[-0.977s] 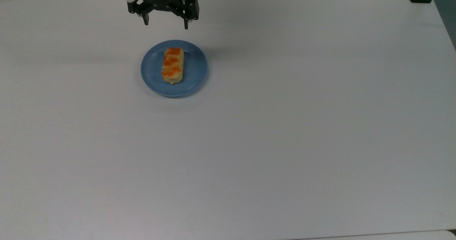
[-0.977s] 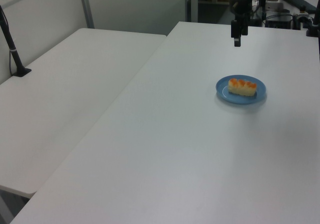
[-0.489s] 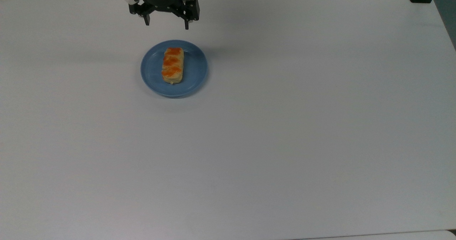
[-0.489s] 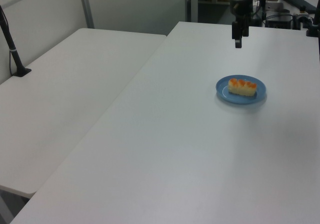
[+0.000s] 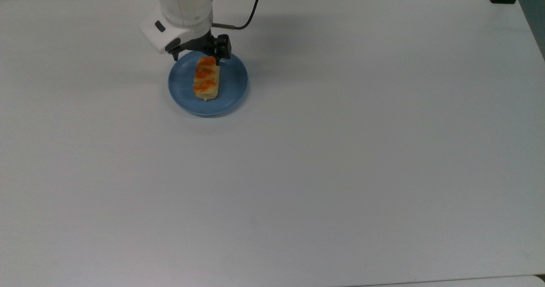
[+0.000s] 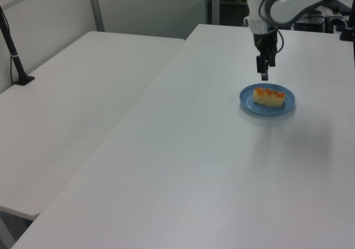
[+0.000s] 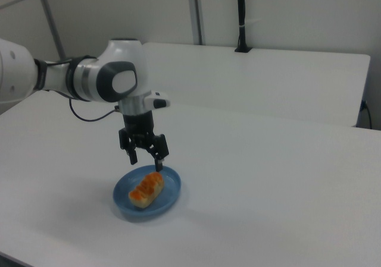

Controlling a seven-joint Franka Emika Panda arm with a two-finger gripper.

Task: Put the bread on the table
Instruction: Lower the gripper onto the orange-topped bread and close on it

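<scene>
I see bread (image 5: pixel 207 78) lying on blue plate (image 5: pixel 232 92) on white worktop (image 5: pixel 340 150); my gripper (image 7: pixel 146 162) hangs just above, jaws wide, holding nothing.

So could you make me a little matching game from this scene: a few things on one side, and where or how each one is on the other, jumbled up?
Things:
1. bread
2. blue plate
3. gripper
4. table

States:
A. white and bare over most of its top
B. open, hovering above the plate's edge
C. lying on the plate
D. resting on the table, holding the loaf

Pairs: 1-C, 2-D, 3-B, 4-A
</scene>
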